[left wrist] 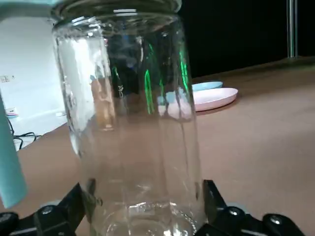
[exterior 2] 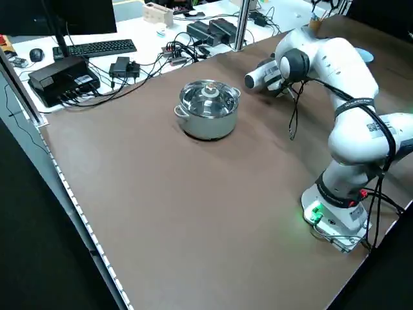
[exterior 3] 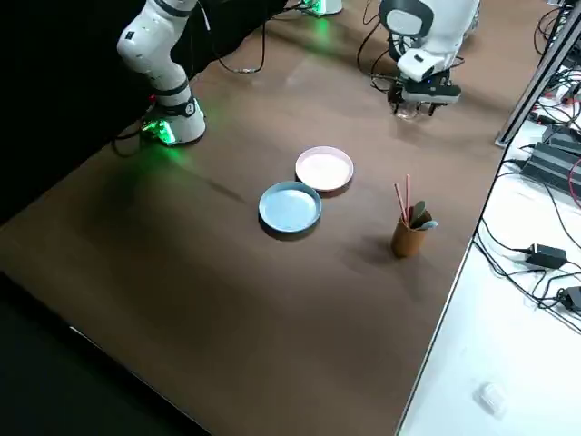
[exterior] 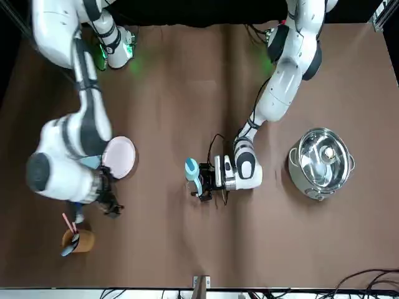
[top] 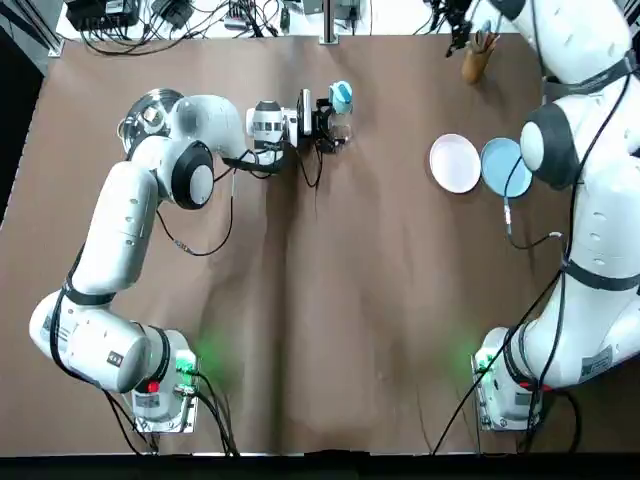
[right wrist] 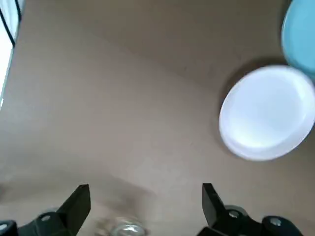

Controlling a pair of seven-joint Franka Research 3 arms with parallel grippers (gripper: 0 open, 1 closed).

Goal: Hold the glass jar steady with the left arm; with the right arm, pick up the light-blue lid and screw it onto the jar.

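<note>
The clear glass jar (top: 341, 129) (left wrist: 133, 123) stands upright on the brown table, far of centre. My left gripper (top: 328, 128) (left wrist: 145, 196) reaches it from the left side, one finger pressed on each side near its base, shut on it. The light-blue lid (top: 341, 96) (exterior: 192, 168) sits on top of the jar, over its mouth; it also shows in the left wrist view as the lid (left wrist: 10, 162) at the frame edge. My right gripper (exterior: 111, 202) (right wrist: 144, 189) hangs open and empty above the table near the plates, far from the lid.
A pink plate (top: 455, 163) and a blue plate (top: 503, 167) lie side by side at the right. A brown cup with utensils (top: 478, 58) stands at the far right. A lidded steel pot (top: 150, 112) sits at the far left. Cables run along the far table edge.
</note>
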